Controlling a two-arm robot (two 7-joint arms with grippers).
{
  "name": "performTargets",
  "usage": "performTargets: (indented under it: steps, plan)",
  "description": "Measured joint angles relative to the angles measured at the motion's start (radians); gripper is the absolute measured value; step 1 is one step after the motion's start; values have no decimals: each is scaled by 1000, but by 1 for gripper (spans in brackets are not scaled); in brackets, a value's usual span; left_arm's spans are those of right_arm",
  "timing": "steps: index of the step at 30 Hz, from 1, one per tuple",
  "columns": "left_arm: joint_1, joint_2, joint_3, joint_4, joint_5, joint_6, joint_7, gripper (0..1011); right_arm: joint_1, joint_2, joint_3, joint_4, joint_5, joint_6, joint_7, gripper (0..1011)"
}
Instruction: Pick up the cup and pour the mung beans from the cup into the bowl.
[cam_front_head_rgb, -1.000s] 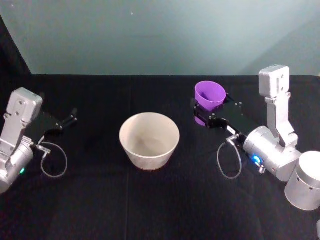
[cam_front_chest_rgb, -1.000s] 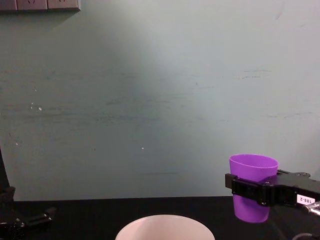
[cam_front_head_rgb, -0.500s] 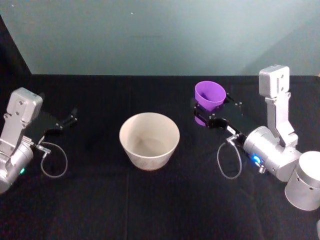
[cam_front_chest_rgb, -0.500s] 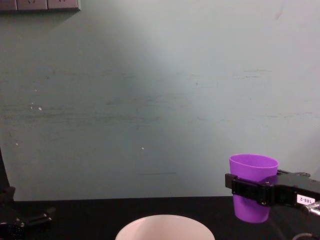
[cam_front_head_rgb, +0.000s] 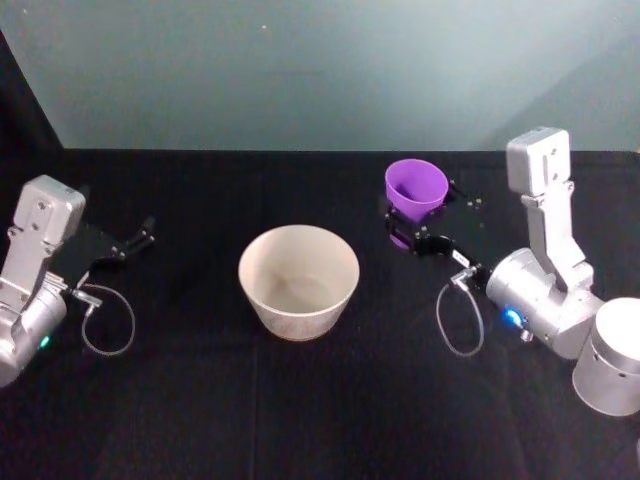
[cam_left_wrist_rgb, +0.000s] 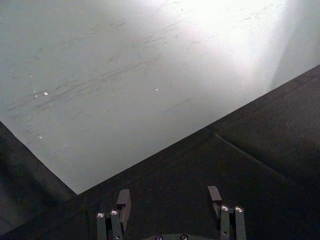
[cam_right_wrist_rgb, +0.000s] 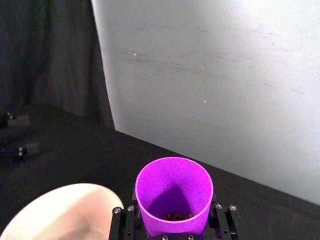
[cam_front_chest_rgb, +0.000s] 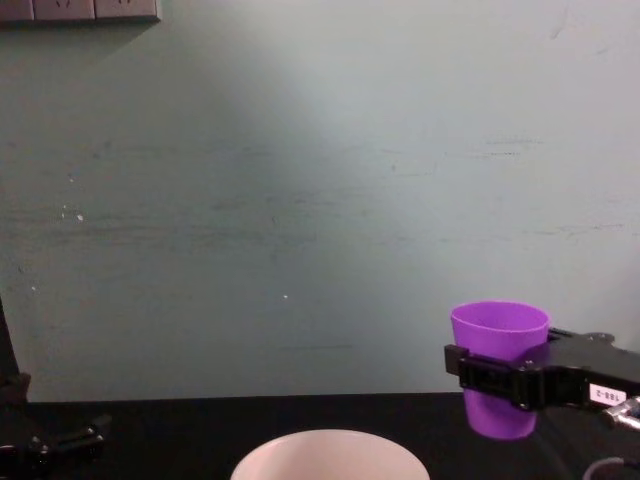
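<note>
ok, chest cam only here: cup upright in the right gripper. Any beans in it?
Observer: Yes. The right wrist view looks down into the cup, and dark beans sit at its bottom.
Operator: Is the cup over the bowl?
Observer: No. In the head view the right gripper holds it to the right of the bowl and farther back, with bare table between them.
Operator: Left arm in the way?
Observer: No. The left gripper is open and holds nothing. It is parked at the table's left edge, well apart from the bowl.
</note>
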Motion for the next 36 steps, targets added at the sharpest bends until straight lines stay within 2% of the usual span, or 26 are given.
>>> performTargets:
  steps: [5, 9, 10, 12, 14, 18, 19, 25, 28, 33, 34, 36]
  plan:
    - [0, 0, 0, 0, 0, 0, 0, 1000, 15, 19, -31, -15, -66, -4, -9, 723]
    - [0, 0, 0, 0, 0, 0, 0, 1000, 30, 33, -62, -31, -144, 2, -20, 722]
    - [0, 0, 0, 0, 0, 0, 0, 1000, 30, 33, -62, -31, -144, 2, -20, 722]
    - [0, 0, 0, 0, 0, 0, 0, 1000, 41, 41, -83, -42, -200, 14, -26, 722]
    - [0, 0, 0, 0, 0, 0, 0, 1000, 47, 44, -93, -47, -224, 20, -27, 722]
    - [0, 0, 0, 0, 0, 0, 0, 1000, 66, 54, -127, -60, -303, 43, -29, 722]
    - [0, 0, 0, 0, 0, 0, 0, 1000, 66, 54, -127, -60, -303, 43, -29, 722]
    - [0, 0, 0, 0, 0, 0, 0, 1000, 87, 63, -175, -79, -414, 62, -32, 722]
    - [0, 0, 0, 0, 0, 0, 0, 1000, 93, 67, -192, -85, -452, 65, -32, 723]
    - [0, 0, 0, 0, 0, 0, 0, 1000, 105, 74, -229, -98, -542, 78, -35, 722]
    - [0, 0, 0, 0, 0, 0, 0, 1000, 108, 78, -241, -101, -574, 82, -38, 723]
    - [0, 0, 0, 0, 0, 0, 0, 1000, 112, 81, -252, -104, -600, 86, -41, 722]
